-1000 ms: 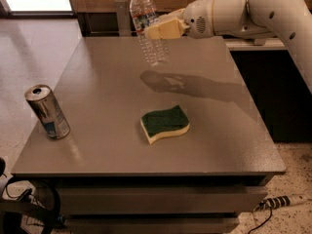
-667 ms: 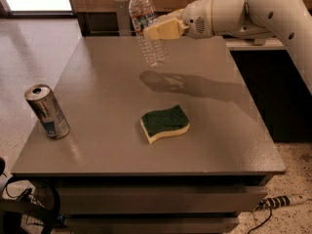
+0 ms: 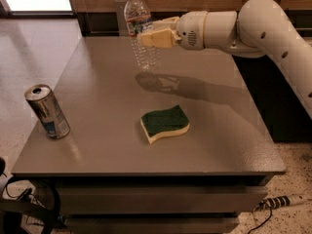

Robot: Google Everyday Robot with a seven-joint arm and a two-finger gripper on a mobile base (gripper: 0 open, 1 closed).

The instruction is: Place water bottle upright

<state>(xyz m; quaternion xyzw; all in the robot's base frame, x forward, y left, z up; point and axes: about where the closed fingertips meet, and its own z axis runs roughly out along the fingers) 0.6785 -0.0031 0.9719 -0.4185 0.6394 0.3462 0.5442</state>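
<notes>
The water bottle (image 3: 140,28) is clear and ribbed with a white cap and a white-and-red label band. It hangs nearly upright, slightly tilted, above the far part of the grey table (image 3: 97,106); its shadow lies on the table below it. My gripper (image 3: 151,37) reaches in from the right on a white arm and is shut on the bottle's middle, its tan fingers (image 3: 158,37) against the bottle's side.
A silver-and-blue drink can (image 3: 47,112) stands near the table's left front edge. A green-and-yellow sponge (image 3: 165,123) lies in the middle front. Dark cabinets stand behind and to the right. A power strip (image 3: 285,201) lies on the floor at the lower right.
The bottle and gripper hold almost the same place; the bottle has shifted very slightly. The can and sponge have not moved.
</notes>
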